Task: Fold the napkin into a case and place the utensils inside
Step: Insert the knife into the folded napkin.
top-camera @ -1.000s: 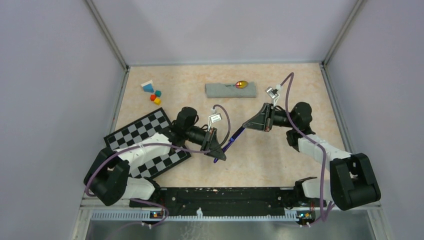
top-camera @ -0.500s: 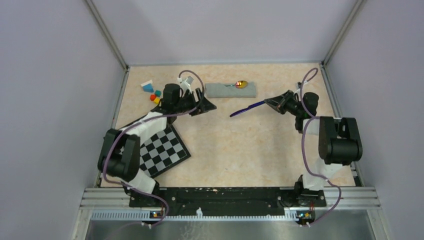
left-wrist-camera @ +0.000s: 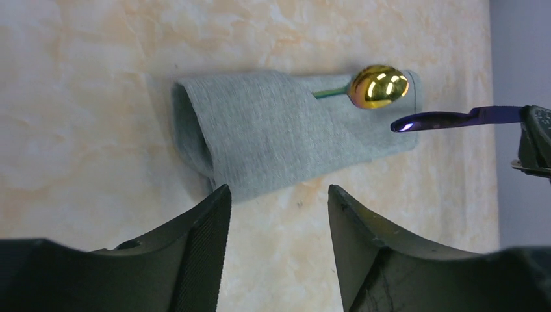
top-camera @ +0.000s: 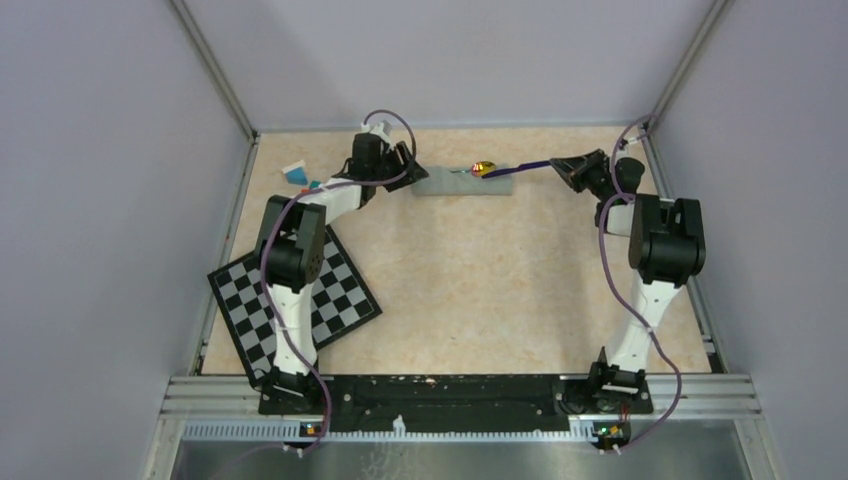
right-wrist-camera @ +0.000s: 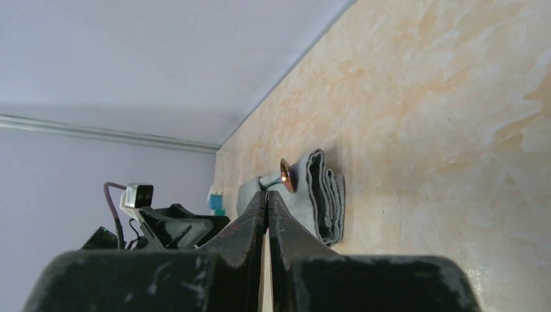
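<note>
The stick (top-camera: 520, 168) has just changed hands. The left claw (left-wrist-camera: 278, 195) has let it go and stands released, with nothing between its jaws. The right claw (top-camera: 556, 163) is clenched on the stick's handle end. Both arms have swung from mid-table to the far edge. The case (top-camera: 450, 183) lies just ahead of the left claw. The stick's tip hangs at the end nearest the right claw, beside the spoon (left-wrist-camera: 379, 86) already tucked in. Only the stick's insertion seems left. The left wrist view shows the flap over the spoon's handle. The right wrist view hides the stick behind its shut fingers and shows the case's layered edge instead.
</note>
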